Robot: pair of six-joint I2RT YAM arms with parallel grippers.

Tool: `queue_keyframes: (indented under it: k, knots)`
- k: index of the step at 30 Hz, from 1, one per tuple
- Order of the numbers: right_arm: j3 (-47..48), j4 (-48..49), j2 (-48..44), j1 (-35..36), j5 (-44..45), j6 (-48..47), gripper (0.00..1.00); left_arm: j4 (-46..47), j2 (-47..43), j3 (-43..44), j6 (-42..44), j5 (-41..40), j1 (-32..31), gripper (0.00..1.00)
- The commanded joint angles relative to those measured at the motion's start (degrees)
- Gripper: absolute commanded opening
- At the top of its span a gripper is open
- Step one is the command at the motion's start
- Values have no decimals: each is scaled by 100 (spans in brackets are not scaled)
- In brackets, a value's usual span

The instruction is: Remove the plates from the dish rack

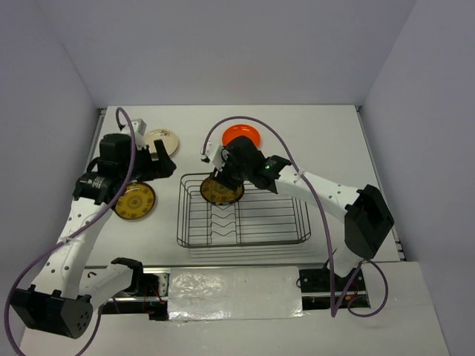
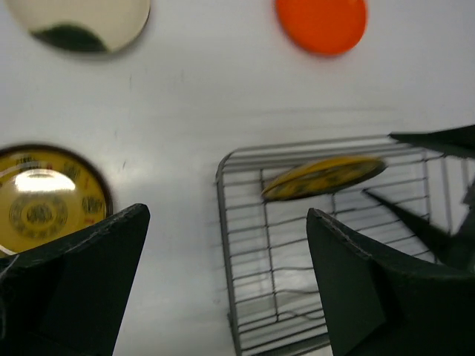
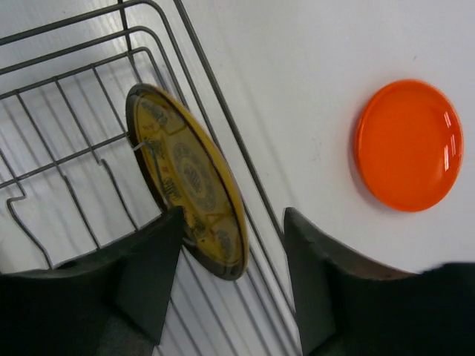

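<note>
Dish rack (image 1: 245, 243) holds one yellow plate (image 1: 223, 193) on edge — right pincer (image 3: 231, 222) astride.

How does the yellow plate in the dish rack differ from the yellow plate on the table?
Pose: the rack plate stands tilted on its edge, while the table plate lies flat.
Place: the rack plate is in the far left corner of the dish rack. The table plate rests on the table, left of the rack.
Grasp: the right end effector has its open fingers on both sides of the rack plate. The table plate is not between any fingers.
Both are yellow with a dark pattern.
</note>
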Motion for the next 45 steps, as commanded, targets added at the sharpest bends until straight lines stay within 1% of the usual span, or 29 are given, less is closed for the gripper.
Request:
queue_keyframes:
  k: [1, 2, 3, 4, 6, 8, 11, 12, 15, 17, 22, 27, 30, 31, 32, 33, 34, 35, 36, 37, 38, 39, 40, 42, 44, 45]
  knots:
    - [504, -120, 246, 7, -243, -416, 63, -11, -293, -289, 513, -66, -8, 99]
    - [557, -173, 395, -2, -270, -530, 53, 24, -320, -421, 539, -84, -8, 100]
    - [610, -252, 449, 7, -227, -575, 48, 59, -338, -491, 574, -84, -8, 100]
    - [697, -288, 502, 7, -200, -619, 47, 86, -355, -544, 575, -76, -8, 100]
    - [742, -332, 590, 7, -95, -750, 39, 174, -338, -703, 592, -32, -8, 99]
    - [698, -306, 581, 7, 19, -856, 37, 218, -312, -799, 592, -14, -8, 100]
    - [567, -315, 538, -2, 38, -953, 37, 218, -294, -835, 619, 30, 0, 99]
    - [523, -288, 520, -2, 11, -988, 35, 227, -302, -844, 636, 39, -8, 99]
    - [409, -183, 467, 7, 20, -1085, 22, 244, -355, -852, 627, 56, -8, 100]
    - [356, -130, 371, -2, 72, -1155, 7, 253, -355, -861, 636, 65, -8, 99]
    - [198, 89, -24, 15, 493, -1357, 0, 253, -320, -844, 610, 83, -8, 99]
    - [-31, 450, -587, 7, 924, -1691, 0, 306, -355, -791, 548, 241, -8, 100]
    - [39, 582, -965, 7, 1355, -1735, 0, 420, -425, -651, 522, 626, -8, 99]
    - [100, 634, -1131, 24, 1460, -1692, 0, 594, -521, -572, 504, 810, -8, 100]
    - [327, 591, -1194, 15, 1644, -1439, 0, 726, -583, -545, 487, 1265, -8, 100]
    - [503, 486, -1238, 7, 1646, -1219, 0, 893, -671, -519, 443, 1530, -8, 100]
    - [905, 172, -1282, 7, 1620, -973, 0, 1104, -828, -527, 321, 1803, -8, 99]
    - [1118, -31, -1291, 15, 1489, -336, 0, 1602, -908, -545, 241, 2336, -8, 100]
    - [1320, -494, -1282, -11, 1366, 36, 0, 1894, -979, -632, 49, 2576, 0, 99]
    - [1731, -743, -1212, -37, 1225, 414, 0, 2358, -1084, -659, -66, 2753, -8, 100]
    - [1918, -1006, -1177, -90, 571, 1123, 0, 2510, -1102, -685, -241, 2937, -8, 99]
    - [2024, -1278, -1177, -151, 165, 1408, 0, 2608, -1094, -668, -304, 2957, -8, 100]
    - [2025, -1272, -1203, -247, -301, 1829, 0, 2652, -1007, -642, -357, 2948, 0, 99]
    - [1833, -889, -1457, -310, -1109, 2192, 0, 2583, -857, -493, -401, 2983, -8, 100]
    - [1552, -632, -1720, -371, -1481, 2561, 0, 2373, -655, -379, -392, 2913, -8, 99]
    - [1446, -431, -1791, -389, -1753, 2676, 0, 2302, -593, -352, -331, 2739, -8, 99]
